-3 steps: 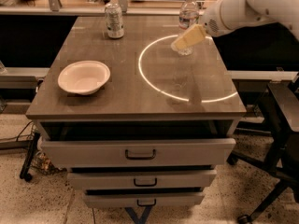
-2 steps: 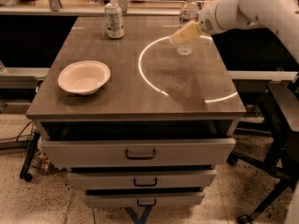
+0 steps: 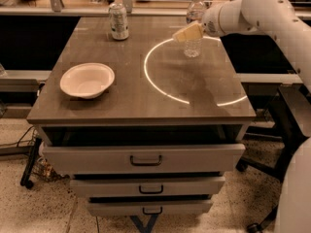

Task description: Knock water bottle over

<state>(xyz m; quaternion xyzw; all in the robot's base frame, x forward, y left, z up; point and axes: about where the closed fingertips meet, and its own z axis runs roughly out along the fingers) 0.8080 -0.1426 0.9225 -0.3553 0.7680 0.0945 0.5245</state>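
The water bottle [image 3: 194, 24], clear plastic with a white cap, stands upright at the far right of the table top [image 3: 136, 96]. My gripper [image 3: 186, 32] with its pale yellow fingers [image 3: 189, 31] comes in from the right on the white arm and sits right in front of the bottle's middle, covering part of it. I cannot tell whether it touches the bottle.
A silver drink can [image 3: 118, 21] stands at the far middle of the table. A white bowl [image 3: 87, 80] sits at the left. A bright ring of light [image 3: 160, 89] lies on the table top. Drawers [image 3: 146, 158] are below the front edge.
My gripper has moved slightly down and away from the camera. The bottle still stands upright.
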